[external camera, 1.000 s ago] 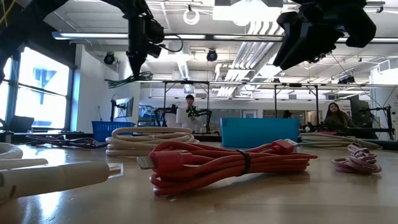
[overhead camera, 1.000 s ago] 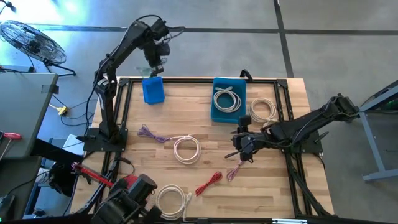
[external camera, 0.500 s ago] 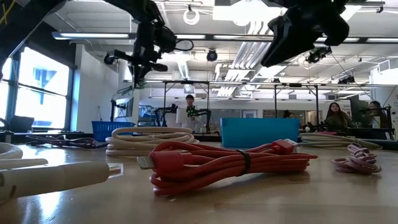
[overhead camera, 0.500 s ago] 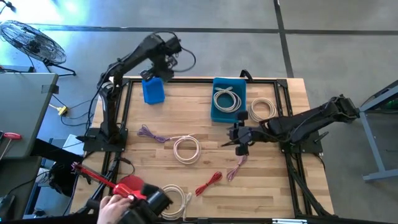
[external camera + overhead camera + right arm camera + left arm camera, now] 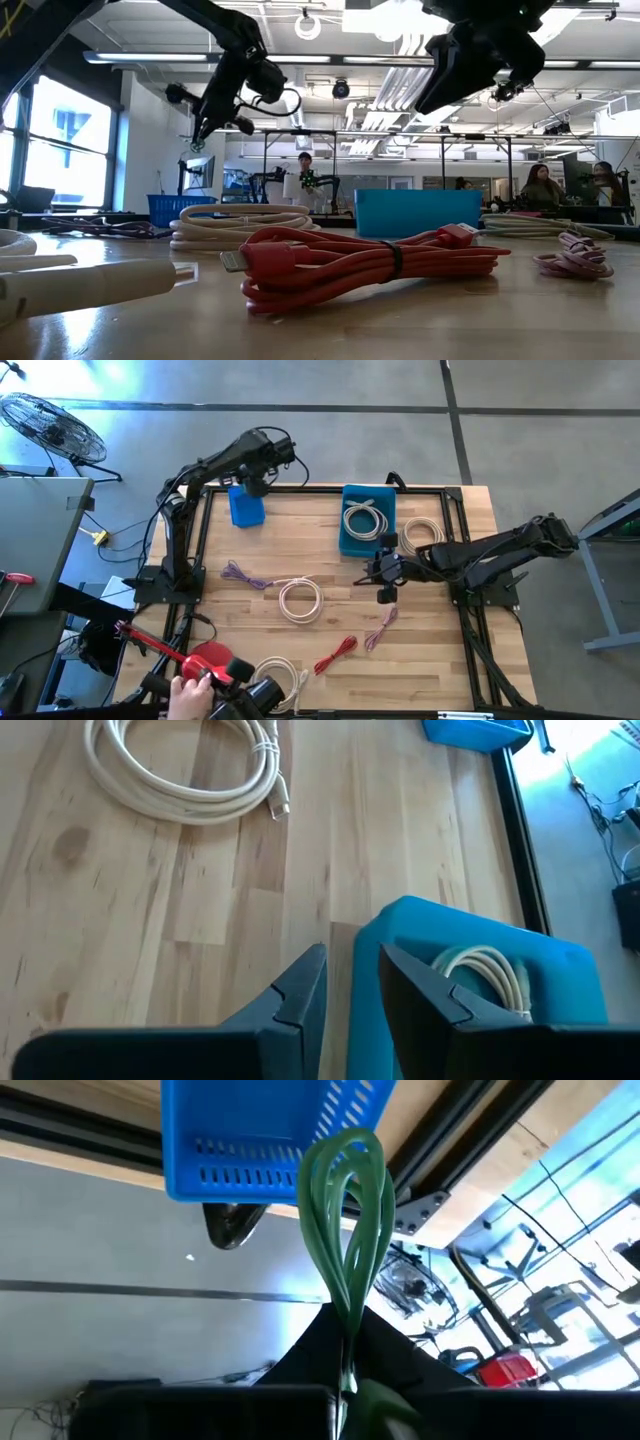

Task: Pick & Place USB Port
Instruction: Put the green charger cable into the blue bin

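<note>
The left gripper (image 5: 262, 463), at the upper left of the high view, is clamped on a coiled green cable (image 5: 348, 1220), just above and right of the small blue slotted basket (image 5: 245, 506) at the table's far edge. In the left wrist view the cable's loops hang free of the fingers and droop toward the basket (image 5: 265, 1132), pinched at 1 end of the bundle.

The cable looks light, soft and floppy, so it should swing and sag rather than hold shape; taking it across the bunched strands, as here, seems the safest hold, since 1 loop alone could slip out.

The right gripper (image 5: 385, 570) hovers at centre right, just below the turquoise bin (image 5: 346, 520), which holds a coiled white cable (image 5: 366, 518). Its jaws stand slightly apart and empty in the right wrist view, the bin (image 5: 480, 970) right ahead of them.

Other bundles lie loose on the wooden table (image 5: 300, 530): a white cable coil (image 5: 300, 600), a purple cable (image 5: 243, 576), a red cable (image 5: 335, 653) and a pink cable (image 5: 378, 628).
</note>
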### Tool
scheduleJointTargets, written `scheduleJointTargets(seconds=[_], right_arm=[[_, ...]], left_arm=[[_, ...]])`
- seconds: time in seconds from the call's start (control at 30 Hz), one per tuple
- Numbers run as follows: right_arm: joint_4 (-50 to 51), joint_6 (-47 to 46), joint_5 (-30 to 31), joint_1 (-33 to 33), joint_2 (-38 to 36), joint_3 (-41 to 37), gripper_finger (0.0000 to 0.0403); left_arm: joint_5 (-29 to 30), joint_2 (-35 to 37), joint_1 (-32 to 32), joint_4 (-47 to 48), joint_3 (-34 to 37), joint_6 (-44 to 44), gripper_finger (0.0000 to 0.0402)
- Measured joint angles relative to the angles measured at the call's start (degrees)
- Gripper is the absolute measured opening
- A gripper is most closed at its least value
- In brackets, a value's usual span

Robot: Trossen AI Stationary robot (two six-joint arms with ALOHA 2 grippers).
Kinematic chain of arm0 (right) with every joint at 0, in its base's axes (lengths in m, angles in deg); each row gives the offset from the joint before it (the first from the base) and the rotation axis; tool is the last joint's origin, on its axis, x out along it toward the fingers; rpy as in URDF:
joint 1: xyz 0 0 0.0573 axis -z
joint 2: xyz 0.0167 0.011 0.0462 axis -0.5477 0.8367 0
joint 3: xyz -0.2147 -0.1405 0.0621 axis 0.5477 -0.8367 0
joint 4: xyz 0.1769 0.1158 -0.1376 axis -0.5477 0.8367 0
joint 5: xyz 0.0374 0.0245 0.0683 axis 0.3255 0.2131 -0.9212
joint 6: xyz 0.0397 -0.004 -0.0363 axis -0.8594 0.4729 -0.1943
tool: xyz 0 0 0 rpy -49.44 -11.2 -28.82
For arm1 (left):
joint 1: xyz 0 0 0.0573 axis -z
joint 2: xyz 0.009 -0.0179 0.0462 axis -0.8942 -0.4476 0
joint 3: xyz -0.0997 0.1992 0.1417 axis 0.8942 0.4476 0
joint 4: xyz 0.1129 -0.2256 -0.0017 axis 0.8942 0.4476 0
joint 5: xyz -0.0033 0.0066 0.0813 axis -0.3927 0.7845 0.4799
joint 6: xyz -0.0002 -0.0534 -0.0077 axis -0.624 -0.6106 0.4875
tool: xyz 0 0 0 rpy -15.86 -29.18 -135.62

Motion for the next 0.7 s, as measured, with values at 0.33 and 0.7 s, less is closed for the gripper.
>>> scheduleJointTargets(seconds=[0.33,0.7], right_arm=[[-0.15,-0.11,-0.43,0.01,0.00,0.00,0.0087],[0.32,-1.05,-0.73,-0.10,0.00,0.00,0.0078]], left_arm=[[-0.80,0.00,2.74,0.07,0.00,-1.58,0.0005],[-5.64,0.00,7.67,0.05,0.00,-10.85,0.0005]])
